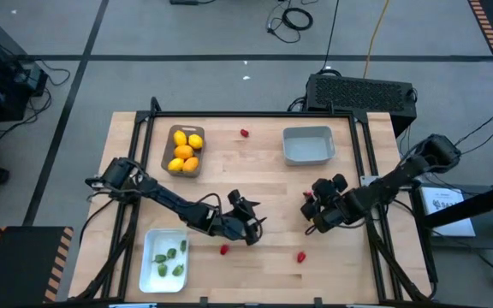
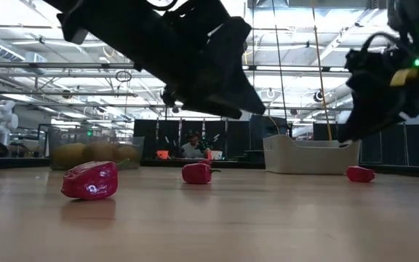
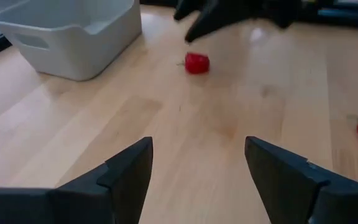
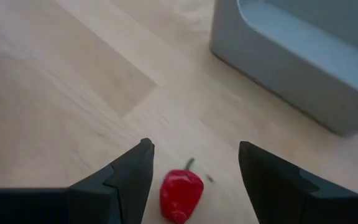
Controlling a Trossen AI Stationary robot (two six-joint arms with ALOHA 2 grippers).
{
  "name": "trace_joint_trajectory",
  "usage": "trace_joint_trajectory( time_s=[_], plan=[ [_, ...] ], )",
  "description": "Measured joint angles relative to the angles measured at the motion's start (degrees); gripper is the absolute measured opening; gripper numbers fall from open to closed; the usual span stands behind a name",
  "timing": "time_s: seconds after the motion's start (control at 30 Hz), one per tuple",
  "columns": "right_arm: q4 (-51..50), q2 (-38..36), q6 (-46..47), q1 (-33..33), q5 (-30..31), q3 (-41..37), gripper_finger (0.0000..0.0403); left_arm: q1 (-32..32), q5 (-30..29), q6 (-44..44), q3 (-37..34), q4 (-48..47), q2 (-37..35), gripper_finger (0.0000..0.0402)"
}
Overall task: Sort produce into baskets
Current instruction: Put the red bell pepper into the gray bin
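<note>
Pale wooden tabletop (image 1: 264, 171) is occupied by three baskets: the brown-grey basket (image 1: 183, 151) is filled with yellow fruits (image 1: 187, 142), the white basket (image 1: 166, 259) with green pieces (image 1: 171, 255), and the grey-blue basket (image 1: 307, 145) is seen bare. Four red pieces (image 1: 224, 250) are scattered loose. The left gripper (image 1: 251, 224) and right gripper (image 1: 310, 205) are spread, nothing pinched.

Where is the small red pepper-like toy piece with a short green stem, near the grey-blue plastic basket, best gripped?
Probably across the rounded body of the red pepper-like piece, coming from above, not by its thin stem. It lies flat on the wooden table, and the open right gripper has one finger on each side of it.
</note>
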Motion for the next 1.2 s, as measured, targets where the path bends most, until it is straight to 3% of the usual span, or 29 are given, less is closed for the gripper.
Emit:
trace_joint_trajectory(
  time_s=[0.23,0.5,0.77,0.93,1.1,1.2],
  plan=[
    [5.2,0.0,2.7,-1.6,-3.1,-5.1,0.0224,1.0,0.0,-0.1,0.0,1.5,0.0,0.0262],
    [7.3,0.5,5.8,-1.4,-2.9,-5.7,0.0224,1.0,0.0,-0.2,0.0,1.7,0.0,0.0262],
    [13.4,9.7,6.9,-2.0,-3.7,-5.7,0.0224,0.9,0.0,-2.3,0.0,0.6,0.0,0.0262],
    [13.8,13.0,7.2,-2.6,-4.3,-5.5,0.0223,0.9,0.2,-5.7,0.0,-6.7,-1.1,0.0262],
    [13.7,13.3,6.2,-2.7,-5.1,-5.5,0.0204,0.6,1.4,-9.7,0.0,-19.2,-8.0,0.0262],
    [13.4,13.3,5.5,-2.7,-5.6,-5.5,0.018,-0.1,-3.3,-11.6,0.0,-28.8,-13.2,0.0262]
  ],
)
